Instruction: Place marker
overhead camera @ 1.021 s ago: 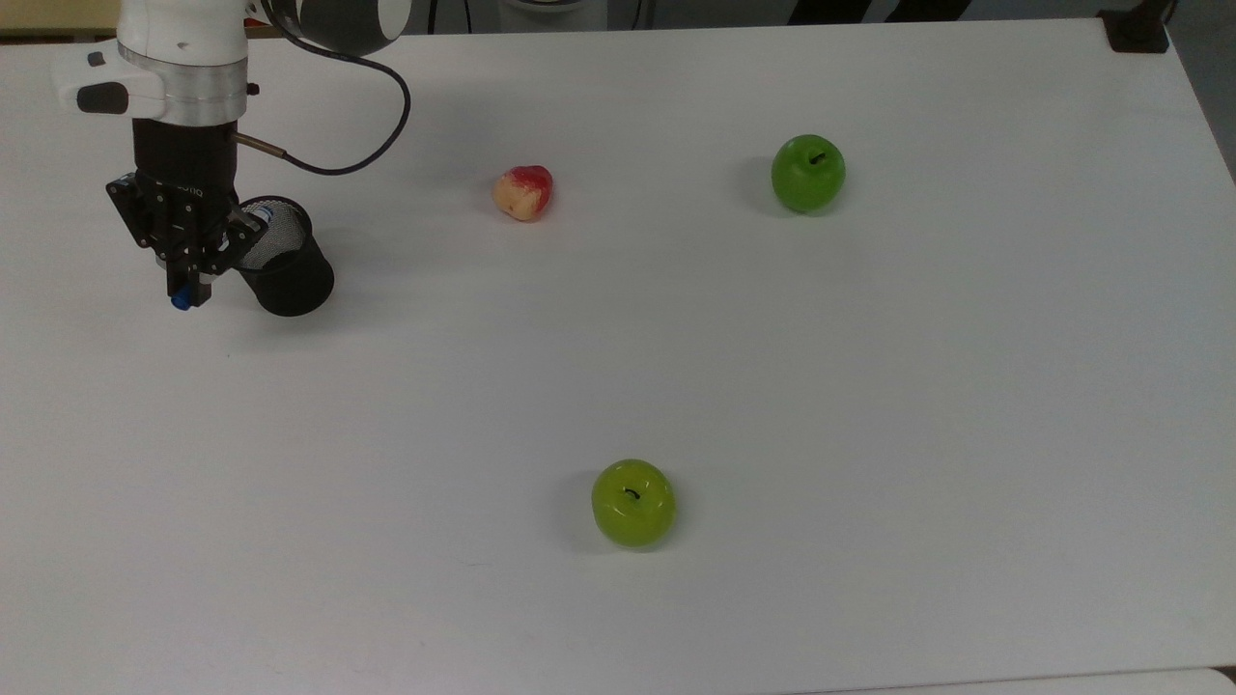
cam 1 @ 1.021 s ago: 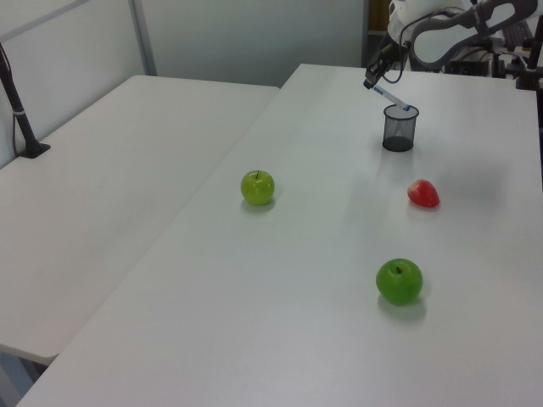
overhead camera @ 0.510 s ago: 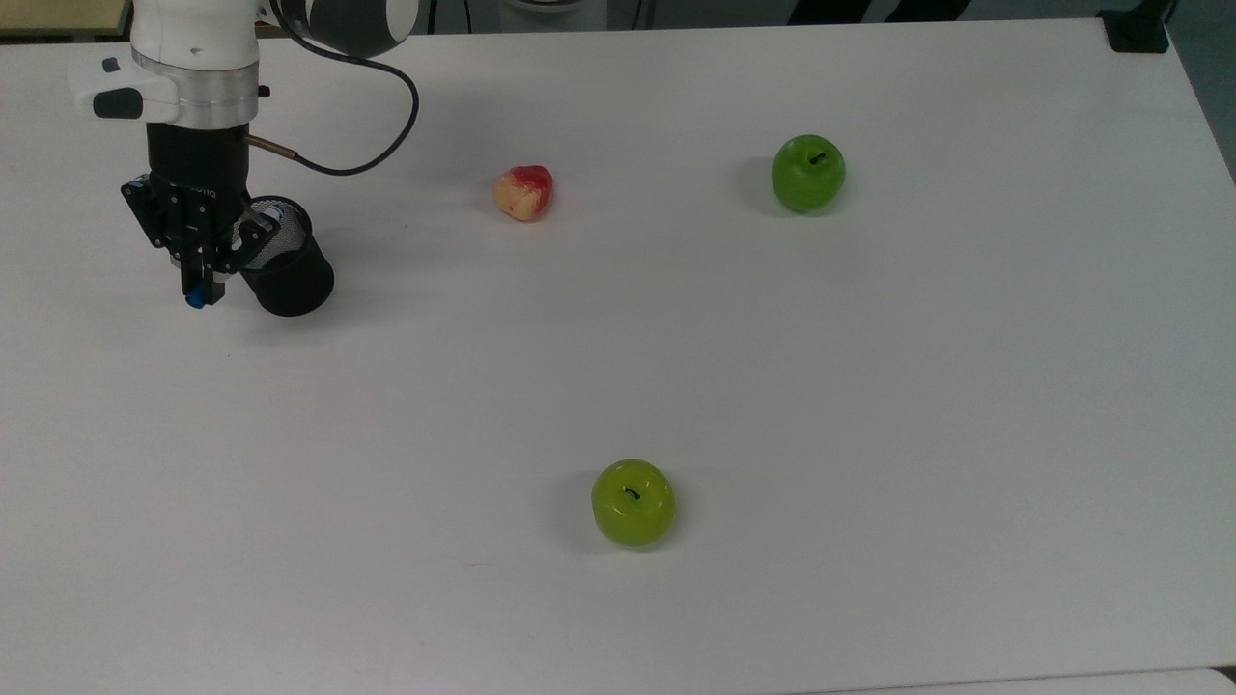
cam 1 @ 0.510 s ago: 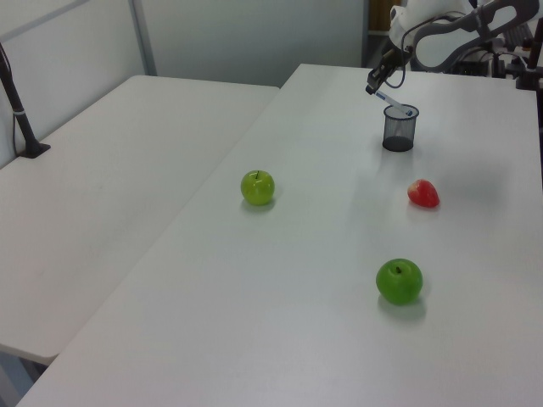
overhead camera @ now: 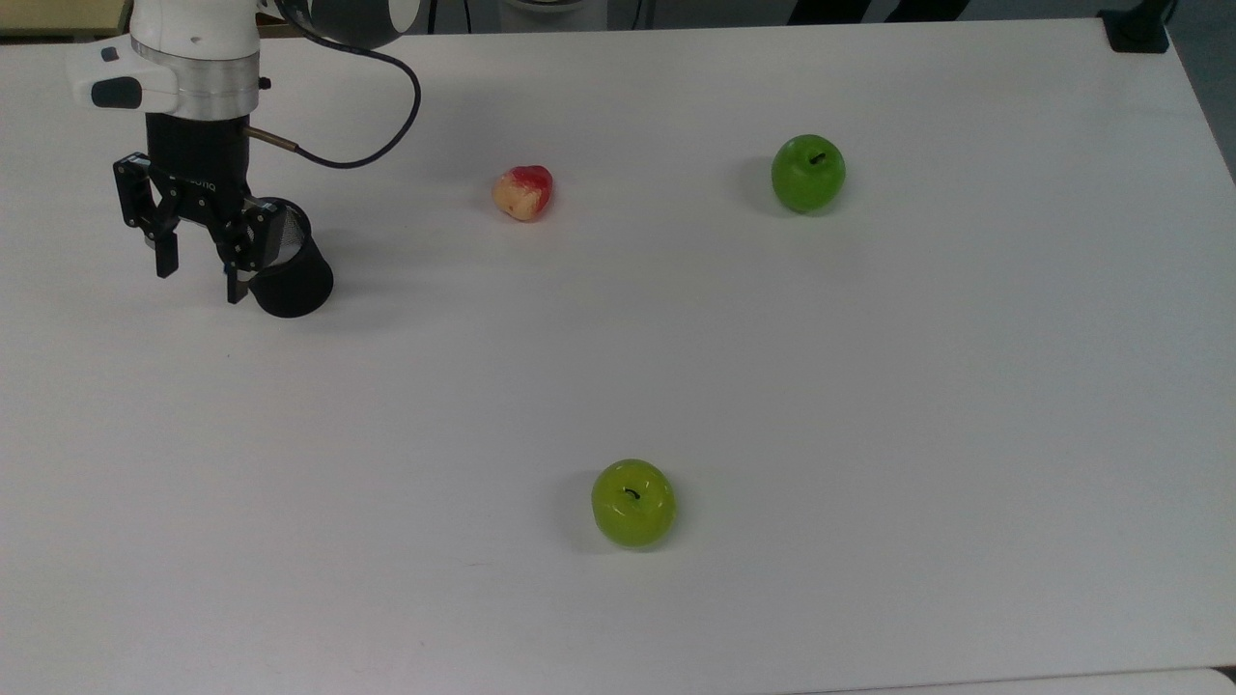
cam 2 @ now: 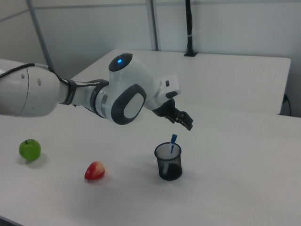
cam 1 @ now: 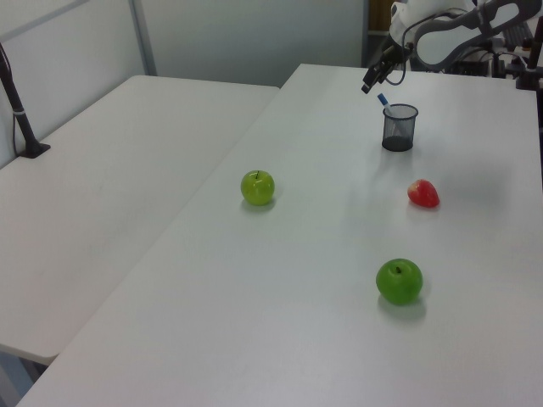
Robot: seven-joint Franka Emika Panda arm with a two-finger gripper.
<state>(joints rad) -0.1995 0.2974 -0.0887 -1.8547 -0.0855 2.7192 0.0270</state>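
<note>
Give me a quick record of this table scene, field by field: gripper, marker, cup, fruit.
gripper: open, empty, above the cup
marker: standing in the cup, blue end poking over the rim
cup: black mesh, upright on the table
fruit: two green apples and one red-yellow fruit, spread apart

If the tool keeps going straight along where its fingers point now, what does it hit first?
Probably bare table. The open tool points down just beside the mesh cup holding the marker; depth is unclear.
</note>
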